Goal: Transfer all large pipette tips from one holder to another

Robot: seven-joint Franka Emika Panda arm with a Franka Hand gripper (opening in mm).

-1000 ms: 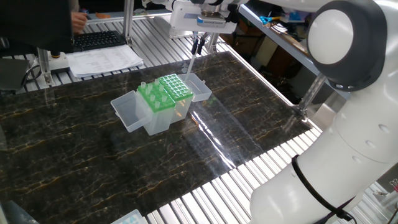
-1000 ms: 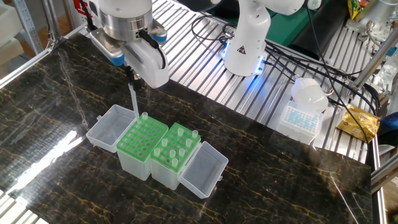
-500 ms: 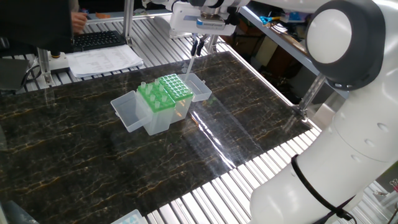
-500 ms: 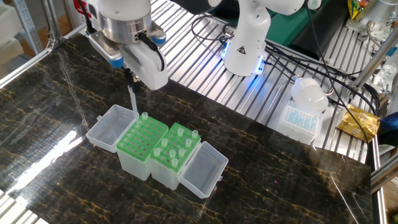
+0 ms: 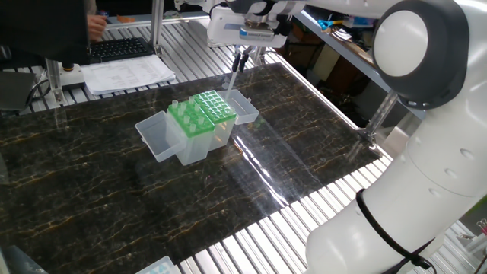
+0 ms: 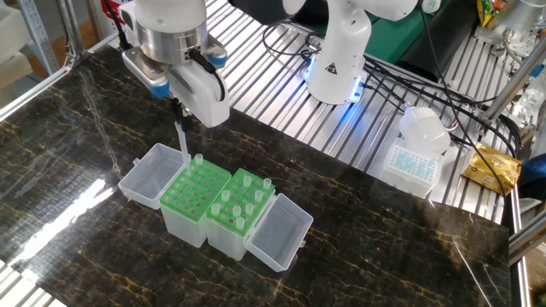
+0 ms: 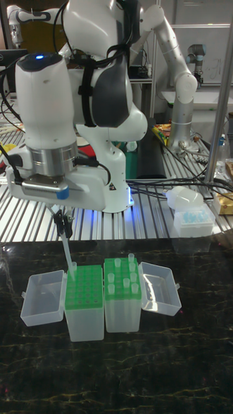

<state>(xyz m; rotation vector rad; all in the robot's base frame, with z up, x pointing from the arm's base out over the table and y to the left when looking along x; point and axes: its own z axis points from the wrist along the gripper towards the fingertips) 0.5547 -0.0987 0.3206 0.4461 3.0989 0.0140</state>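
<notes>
Your hand point(image 6: 180, 109) is pinching one pipette tip point(image 6: 182, 142) upright, left of centre in the frame, above the far corner of the left rack point(image 6: 195, 189), where one tip already stands. Several more are sitting in the right rack point(image 6: 242, 205). You are mid-placement, I judge: next, line the point up over an empty hole and lower it straight down.

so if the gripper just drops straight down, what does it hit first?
The tip held in the gripper would probably meet the left rack at its back corner, beside the seated tip; depth unclear.
</notes>
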